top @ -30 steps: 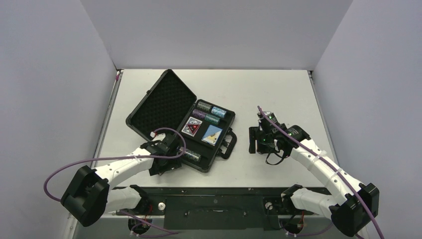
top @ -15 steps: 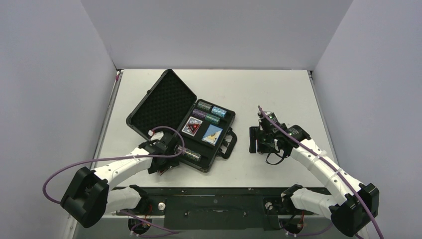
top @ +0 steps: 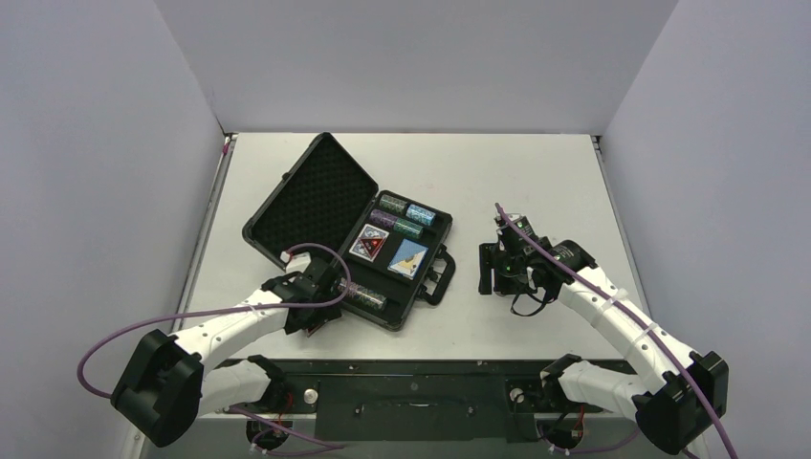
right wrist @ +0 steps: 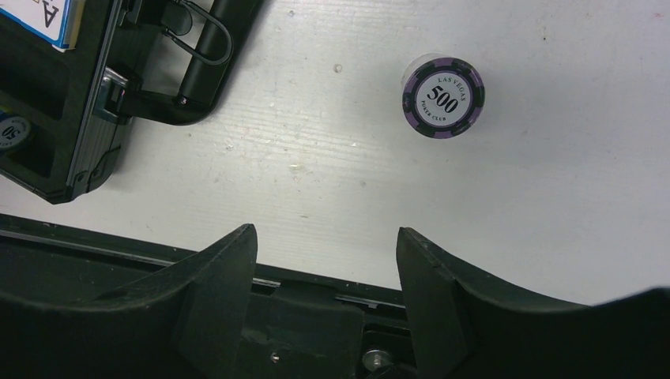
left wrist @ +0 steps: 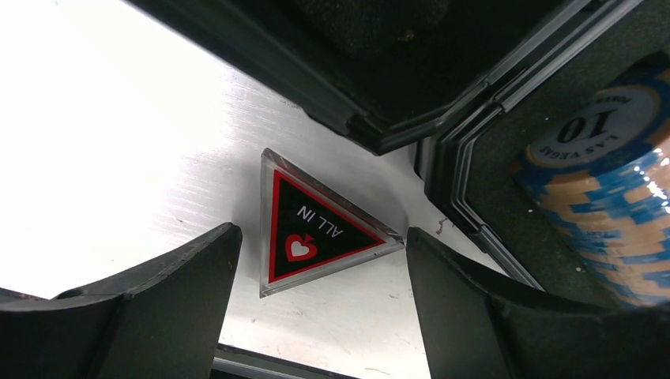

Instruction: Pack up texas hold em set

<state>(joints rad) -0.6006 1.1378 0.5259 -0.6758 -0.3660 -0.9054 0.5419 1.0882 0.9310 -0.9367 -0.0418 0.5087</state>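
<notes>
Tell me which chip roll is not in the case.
The purple roll marked 500, standing on end on the table ahead of the right gripper; the others lie in slots of the case.

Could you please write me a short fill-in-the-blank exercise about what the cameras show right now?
1. The triangle lying between the fingers of the left gripper reads "ALL ___".
2. The purple chip roll standing on the table is marked ___.
3. The lid of the briefcase is ___.

Missing words: IN; 500; open.
</notes>
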